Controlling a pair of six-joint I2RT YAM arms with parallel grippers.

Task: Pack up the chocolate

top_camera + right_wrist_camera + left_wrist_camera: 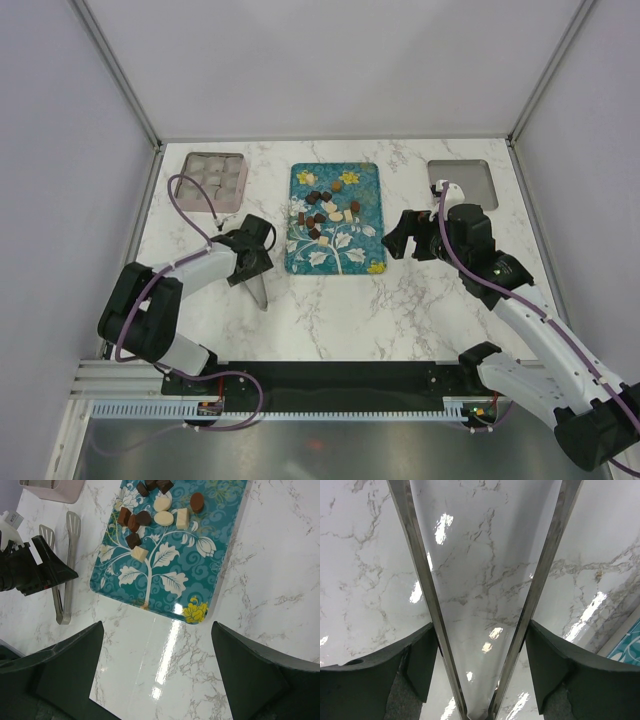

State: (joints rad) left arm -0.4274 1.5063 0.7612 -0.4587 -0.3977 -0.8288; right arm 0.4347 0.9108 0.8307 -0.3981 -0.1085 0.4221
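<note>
1. The chocolate (dark, mid-brown and cream pieces) sits loose on the teal floral tray, clustered from the tray's centre toward 12 o'clock. In the right wrist view the pieces lie on the tray among the white leaf prints.
2. Seen from above, a pinkish compartment box stands at 10 o'clock from the tray, and a grey metal tray at 2 o'clock. Both are well apart from the chocolate.
3. The left gripper is at 8 o'clock from the teal tray, over the marble table. Its jaws clasp the metal tongs.
4. In the left wrist view, each finger lies against the outside of one arm of the tongs. Whether the tongs are lifted off the marble, I cannot tell.
5. The right gripper is at 3 o'clock, just beside the tray edge. Its jaws are spread wide with nothing between them.
6. The right wrist view also shows the tongs and the left gripper at 9 o'clock from the tray.
</note>
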